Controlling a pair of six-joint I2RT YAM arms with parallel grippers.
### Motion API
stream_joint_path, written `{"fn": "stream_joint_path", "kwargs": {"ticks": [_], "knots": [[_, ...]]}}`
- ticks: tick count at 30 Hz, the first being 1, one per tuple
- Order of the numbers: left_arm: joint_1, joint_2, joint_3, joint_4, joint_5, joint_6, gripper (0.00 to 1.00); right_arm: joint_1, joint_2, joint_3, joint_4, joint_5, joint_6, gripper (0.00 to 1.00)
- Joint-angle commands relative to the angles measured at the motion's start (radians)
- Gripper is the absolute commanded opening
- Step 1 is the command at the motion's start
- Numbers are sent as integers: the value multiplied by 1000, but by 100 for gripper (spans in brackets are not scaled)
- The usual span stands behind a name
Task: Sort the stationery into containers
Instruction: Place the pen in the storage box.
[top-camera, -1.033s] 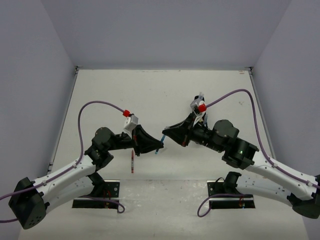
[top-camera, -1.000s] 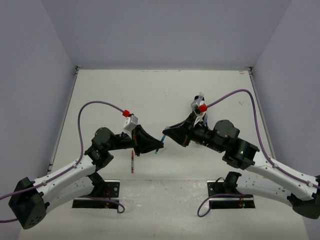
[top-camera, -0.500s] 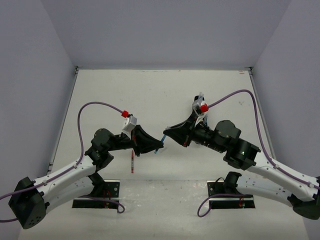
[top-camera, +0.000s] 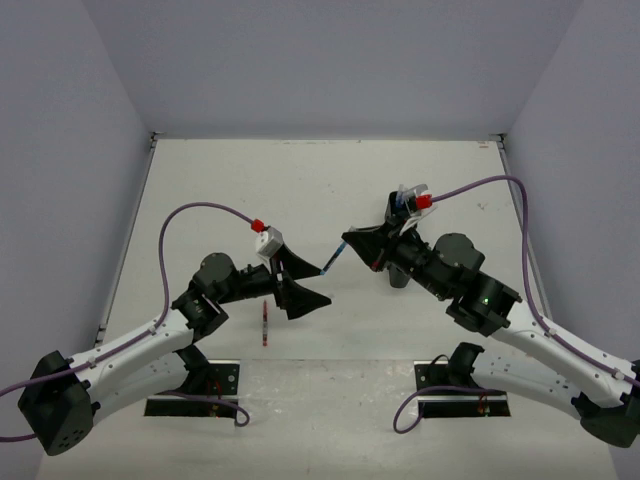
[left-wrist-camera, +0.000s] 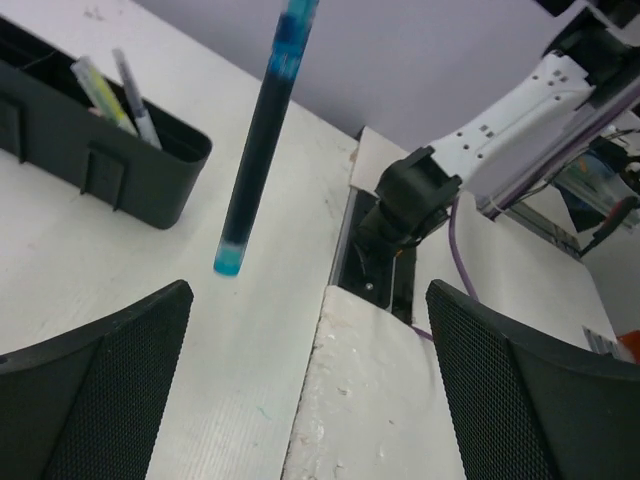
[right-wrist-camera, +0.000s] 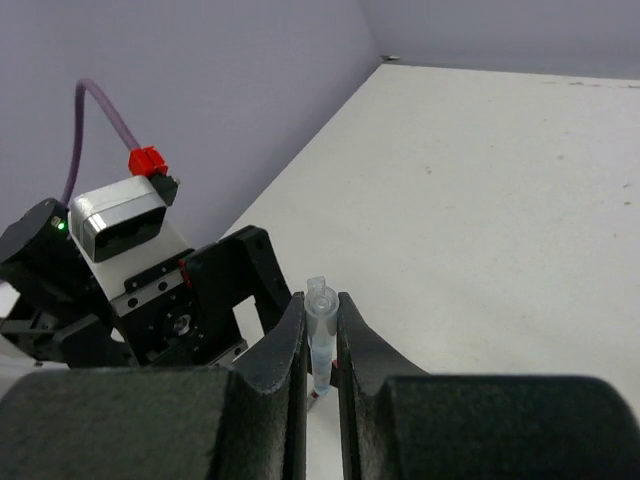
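Observation:
A blue pen (top-camera: 334, 259) sticks out toward the left from my right gripper (top-camera: 350, 243), which is shut on it. In the right wrist view the fingers (right-wrist-camera: 283, 345) pinch the pen's clear blue cap (right-wrist-camera: 322, 325). My left gripper (top-camera: 305, 283) stands open just below the pen's free end, touching nothing. In the left wrist view the blue pen (left-wrist-camera: 262, 130) hangs above the table beyond the wide-apart fingers (left-wrist-camera: 95, 400). The black tray (left-wrist-camera: 150, 190) at the upper left holds a yellow-green pen (left-wrist-camera: 100, 90) and a grey pen (left-wrist-camera: 135, 95). A red pen (top-camera: 264, 325) lies on the table by the left arm.
The right arm's base and mount (left-wrist-camera: 405, 205) stand at the table's near edge, with a purple cable beside them. The left wrist camera block (right-wrist-camera: 120, 215) faces the right gripper. Grey walls close in the table on three sides.
My left gripper has opened and let go of the blue pen, which stays in the right gripper. The right gripper has drawn up and to the right with the pen.

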Motion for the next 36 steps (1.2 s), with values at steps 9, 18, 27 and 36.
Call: {"fn": "stream_joint_path", "kwargs": {"ticks": [9, 18, 27, 36], "knots": [[-5, -116, 213, -760, -910, -39, 100, -308, 177, 120, -92, 501, -137, 0], [-5, -161, 189, -827, -903, -47, 100, -552, 480, 284, -86, 405, -153, 0], [-3, -143, 184, -844, -894, -44, 100, -576, 679, 360, -72, 346, -169, 0], [-3, -90, 180, -969, -1018, -190, 100, -576, 712, 277, -49, 304, -107, 18]]}}
